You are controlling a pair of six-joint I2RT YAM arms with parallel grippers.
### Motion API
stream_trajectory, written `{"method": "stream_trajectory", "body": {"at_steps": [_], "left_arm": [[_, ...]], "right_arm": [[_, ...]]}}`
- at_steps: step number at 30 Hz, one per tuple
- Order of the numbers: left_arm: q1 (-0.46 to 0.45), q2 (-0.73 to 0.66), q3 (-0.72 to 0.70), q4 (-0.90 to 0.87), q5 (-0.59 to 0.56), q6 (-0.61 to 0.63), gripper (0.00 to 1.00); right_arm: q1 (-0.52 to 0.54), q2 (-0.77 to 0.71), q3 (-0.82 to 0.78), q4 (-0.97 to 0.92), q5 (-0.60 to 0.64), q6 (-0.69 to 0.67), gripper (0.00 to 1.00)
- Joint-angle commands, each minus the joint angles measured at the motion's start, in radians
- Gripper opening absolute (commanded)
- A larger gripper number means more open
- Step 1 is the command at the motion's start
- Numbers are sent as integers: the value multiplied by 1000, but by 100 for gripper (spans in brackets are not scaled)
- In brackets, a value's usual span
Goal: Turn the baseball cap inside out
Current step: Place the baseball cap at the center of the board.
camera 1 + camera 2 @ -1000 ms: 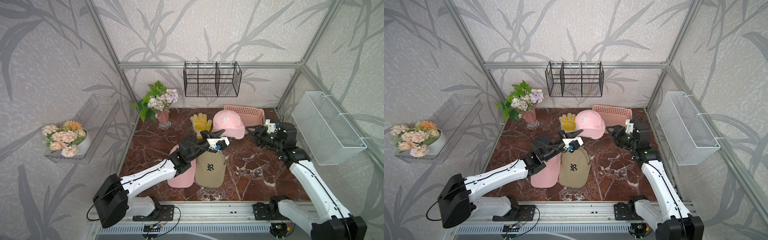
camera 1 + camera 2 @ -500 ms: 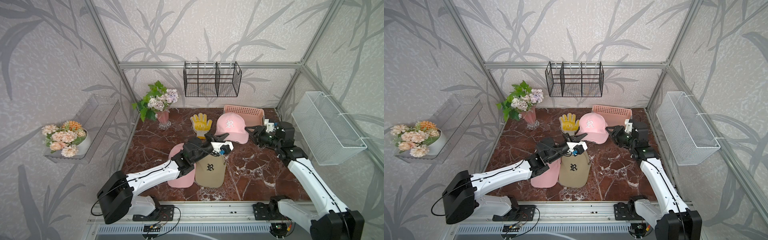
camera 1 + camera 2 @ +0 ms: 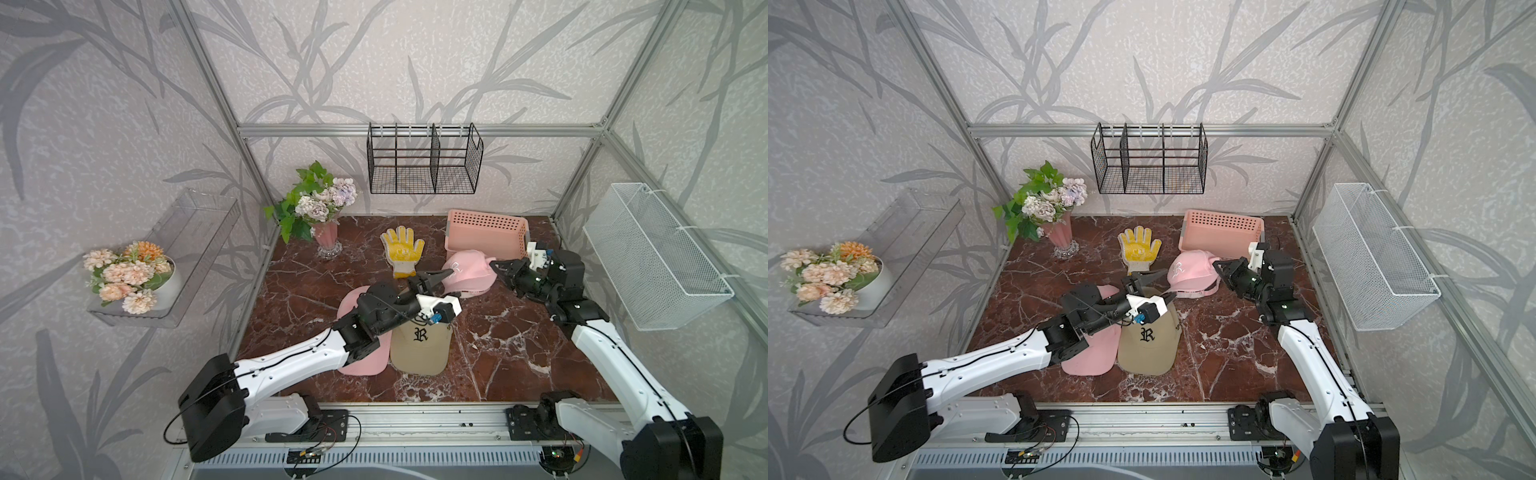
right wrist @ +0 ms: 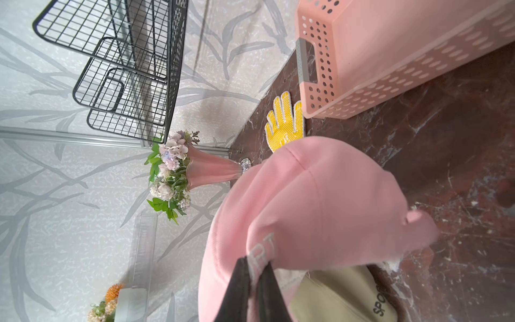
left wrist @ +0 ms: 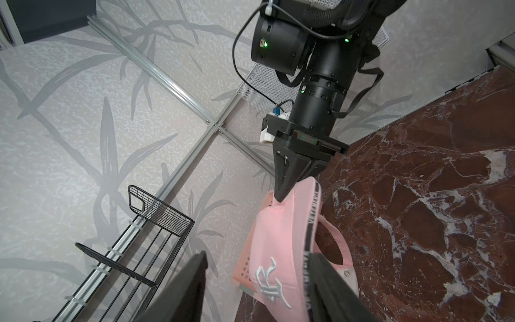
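Three caps are in view, and the task's one is the pink baseball cap [image 3: 469, 270] with white embroidery on its front, near the back of the marble table [image 3: 498, 345], just in front of the pink perforated basket [image 3: 486, 232] and beside the yellow work glove [image 3: 402, 249]. The right gripper [image 3: 496, 266] has its jaws pressed together on a fold of the cap's crown; the right wrist view shows the two dark fingers [image 4: 242, 281] pinching the outer fabric at its white lettering, with the crown [image 4: 320, 200] bulging away from them. In the left wrist view the cap [image 5: 278, 237] hangs from that pinch, clear of the marble at the held fold, with its back strap looping below; whether its lower edge touches the table cannot be told. The left gripper [image 5: 256, 255] has its jaws well apart, one finger on each side of the cap's front panel, the one on the inner side lying close along the sweatband; whether they touch the fabric is unclear. In both top views the left arm reaches over a khaki cap [image 3: 1146, 345] marked with a black letter R and a second pink cap [image 3: 1088, 357], which lie side by side near the table's front. A pink vase of flowers [image 3: 326, 237] stands at the back left corner.
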Motion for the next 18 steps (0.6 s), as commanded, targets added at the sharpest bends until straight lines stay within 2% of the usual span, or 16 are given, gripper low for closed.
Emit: {"method": "stream_trajectory", "body": {"at_steps": [1, 4, 8, 13, 18], "left_arm": [[-3, -110, -57, -63, 74, -76, 72], [-3, -200, -118, -75, 86, -140, 75], [-4, -285, -172, -30, 26, -258, 77], [-3, -344, -192, -4, -57, -401, 76], [-3, -370, -223, 31, -92, -482, 76]], "right_arm": [[-5, -57, -58, 180, -49, -106, 0], [-13, -78, -97, 207, -103, -147, 0], [-26, -52, -133, 256, -236, -170, 0], [-66, -25, -209, 303, -330, -183, 0], [-114, 2, -269, 296, -415, -217, 0]]}}
